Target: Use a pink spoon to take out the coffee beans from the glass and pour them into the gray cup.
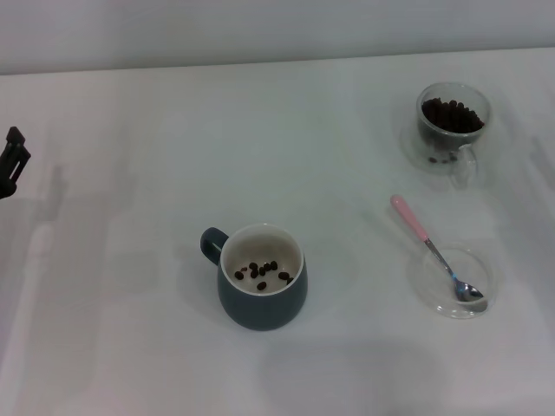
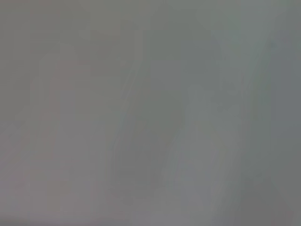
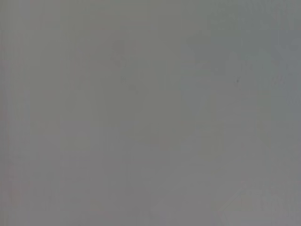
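The pink spoon (image 1: 431, 250) lies with its metal bowl resting in a shallow clear glass dish (image 1: 431, 295) at the table's (image 1: 130, 130) right, its handle angled up over the rim toward the glass (image 1: 453, 130), which holds coffee beans (image 1: 451, 114) farther back. The gray cup (image 1: 260, 290) stands near the centre with a few beans inside. The left gripper (image 1: 12, 161) shows only at the left edge, so its state cannot be told; both wrist views show blank surface.

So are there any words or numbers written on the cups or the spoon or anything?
No text can be read anywhere.
Gray cup: plain, no writing.
Glass: clear, no label.
Pink spoon: no marking visible.
Clear dish under the spoon's bowl: none.
Table: none.
Left gripper at the table's edge: dark, no label shows.
Both wrist views show only blank surface.
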Available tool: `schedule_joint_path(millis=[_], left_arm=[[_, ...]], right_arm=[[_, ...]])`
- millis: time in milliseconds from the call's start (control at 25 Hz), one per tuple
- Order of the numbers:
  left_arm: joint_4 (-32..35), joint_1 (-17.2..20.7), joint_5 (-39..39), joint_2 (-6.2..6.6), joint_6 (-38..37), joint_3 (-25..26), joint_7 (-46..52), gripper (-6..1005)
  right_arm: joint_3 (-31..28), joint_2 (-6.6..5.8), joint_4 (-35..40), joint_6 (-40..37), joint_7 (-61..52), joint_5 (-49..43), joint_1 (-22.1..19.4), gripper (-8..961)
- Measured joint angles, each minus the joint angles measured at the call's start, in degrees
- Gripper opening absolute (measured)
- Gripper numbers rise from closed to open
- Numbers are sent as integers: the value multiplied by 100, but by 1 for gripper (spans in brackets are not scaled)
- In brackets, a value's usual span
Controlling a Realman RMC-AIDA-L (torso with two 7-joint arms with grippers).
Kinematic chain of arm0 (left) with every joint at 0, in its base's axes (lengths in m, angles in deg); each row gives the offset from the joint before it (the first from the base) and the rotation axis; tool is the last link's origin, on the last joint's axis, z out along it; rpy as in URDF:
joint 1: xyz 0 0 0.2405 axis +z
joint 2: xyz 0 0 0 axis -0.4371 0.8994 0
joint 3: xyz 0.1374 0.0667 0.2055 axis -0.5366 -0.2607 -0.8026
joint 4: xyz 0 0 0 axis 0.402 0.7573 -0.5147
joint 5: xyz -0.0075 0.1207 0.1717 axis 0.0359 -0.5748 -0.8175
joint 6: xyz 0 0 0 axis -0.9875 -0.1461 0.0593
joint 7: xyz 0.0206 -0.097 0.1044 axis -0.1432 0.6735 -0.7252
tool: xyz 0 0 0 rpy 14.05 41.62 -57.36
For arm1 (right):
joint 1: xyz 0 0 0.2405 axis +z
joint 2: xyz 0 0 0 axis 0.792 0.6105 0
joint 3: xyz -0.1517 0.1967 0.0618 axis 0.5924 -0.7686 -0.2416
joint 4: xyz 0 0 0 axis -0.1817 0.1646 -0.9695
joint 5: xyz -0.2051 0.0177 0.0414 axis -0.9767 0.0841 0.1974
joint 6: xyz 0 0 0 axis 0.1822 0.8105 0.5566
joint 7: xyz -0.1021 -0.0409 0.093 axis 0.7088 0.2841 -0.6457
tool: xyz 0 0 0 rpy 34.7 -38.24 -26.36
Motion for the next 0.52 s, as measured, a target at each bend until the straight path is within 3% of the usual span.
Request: schedule_joint_path(millis=[520], left_arm=[[-97, -25, 334, 9, 58, 0, 23, 834]], right_arm=[[-4, 2, 89, -13, 6, 476, 117, 842]])
